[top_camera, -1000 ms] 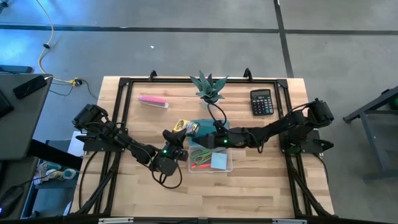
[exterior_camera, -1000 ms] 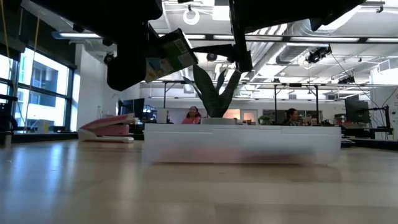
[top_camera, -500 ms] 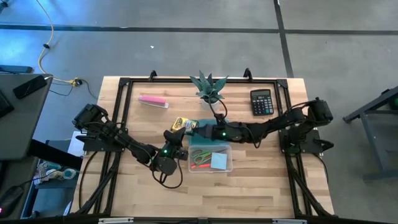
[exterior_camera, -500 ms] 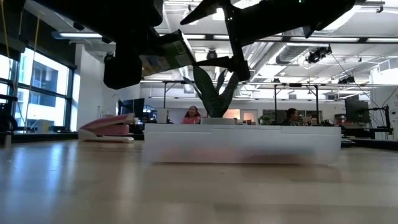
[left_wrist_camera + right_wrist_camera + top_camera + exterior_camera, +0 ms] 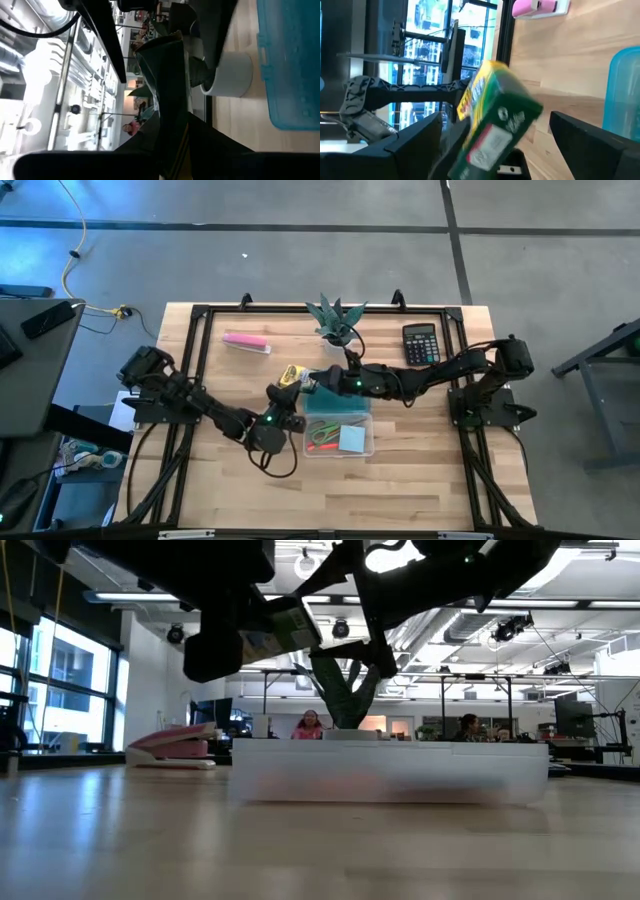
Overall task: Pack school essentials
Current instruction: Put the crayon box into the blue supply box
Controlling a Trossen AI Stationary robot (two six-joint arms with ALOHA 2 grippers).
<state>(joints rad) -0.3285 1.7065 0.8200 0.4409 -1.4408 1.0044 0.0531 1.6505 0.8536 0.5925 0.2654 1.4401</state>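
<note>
on the left half of the desk (image 5: 400, 480), the left arm reaches in from its base at the desk's left edge, and the left gripper (image 5: 283, 402) sits just left of the clear bin (image 5: 366, 446). its fingers are clamped on a green and yellow box (image 5: 293, 378), which is lifted off the wood; in the low view the box (image 5: 280, 628) hangs tilted, well above the desk surface, and in the right wrist view it (image 5: 496, 122) shows yellow lettering on one side and a white label on another.

behind it, near the far left side, a flat pink bar (image 5: 246, 342) lies alone on the wood.

toward the middle, the clear bin holds green-handled scissors (image 5: 322, 428), a red-orange pen (image 5: 322, 444) and a light-blue square sticky pad (image 5: 352, 440); the smaller pieces in it are too small to tell apart. a teal lid (image 5: 345, 405) lies against the bin's far edge. a potted plant (image 5: 333, 319) stands at the far edge of the desk, in a white pot.

from the right, the right arm stretches across over the lid, and the right gripper (image 5: 312, 382) hovers just beside the box with its fingers spread wide, one on each side of the box as seen from its own wrist camera, not touching it as far as can be seen.

a black calculator (image 5: 421, 344) lies at the far right, well apart from the bin.
</note>
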